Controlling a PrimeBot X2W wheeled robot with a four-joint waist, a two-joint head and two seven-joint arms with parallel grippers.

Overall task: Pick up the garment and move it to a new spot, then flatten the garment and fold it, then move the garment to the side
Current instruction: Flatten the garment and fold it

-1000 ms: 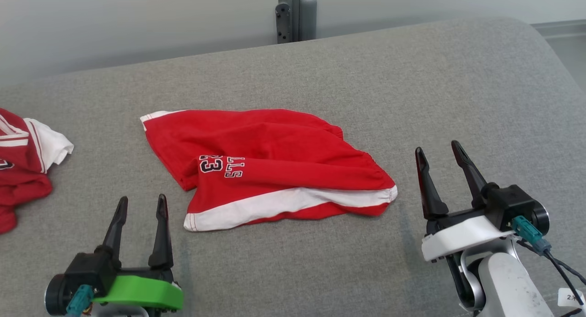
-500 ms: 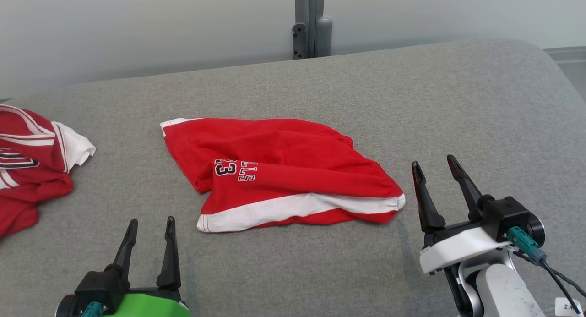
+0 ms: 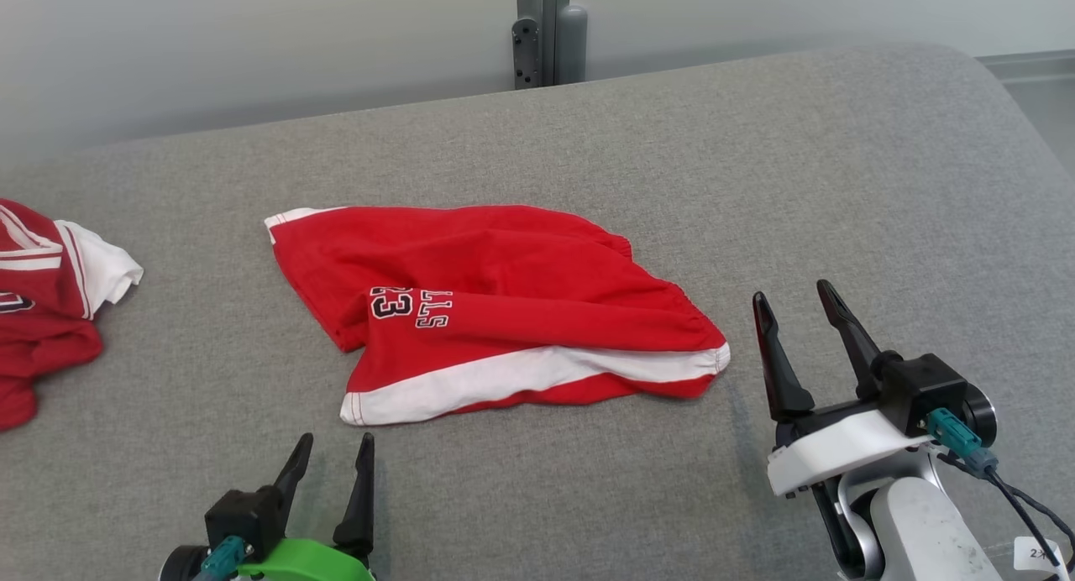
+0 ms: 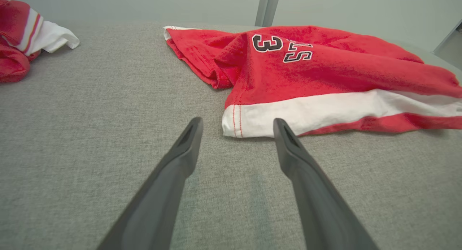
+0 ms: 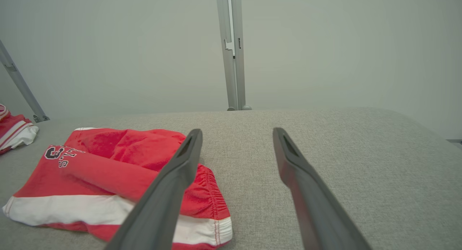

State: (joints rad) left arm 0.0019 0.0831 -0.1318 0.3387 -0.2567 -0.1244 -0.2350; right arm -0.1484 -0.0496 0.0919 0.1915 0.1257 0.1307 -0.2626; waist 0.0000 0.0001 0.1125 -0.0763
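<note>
Garment (image 3: 495, 304): red shorts with a white hem band and black-and-white "23" lettering, lying rumpled and half folded in the middle of the grey cushion (image 3: 756, 170). A fold hides part of the lettering. Left gripper (image 3: 336, 438), near the hem corner, and right gripper (image 3: 791, 290), beside the waistband, both gape wide and hold nothing. Other red clothes (image 3: 42, 304) are cut off at the left edge.

Even, soft light; faint shadows; perhaps slight wrist-view edge distortion.

The red garment (image 3: 504, 304) with white hem lies rumpled on the grey surface (image 3: 840, 186).
</note>
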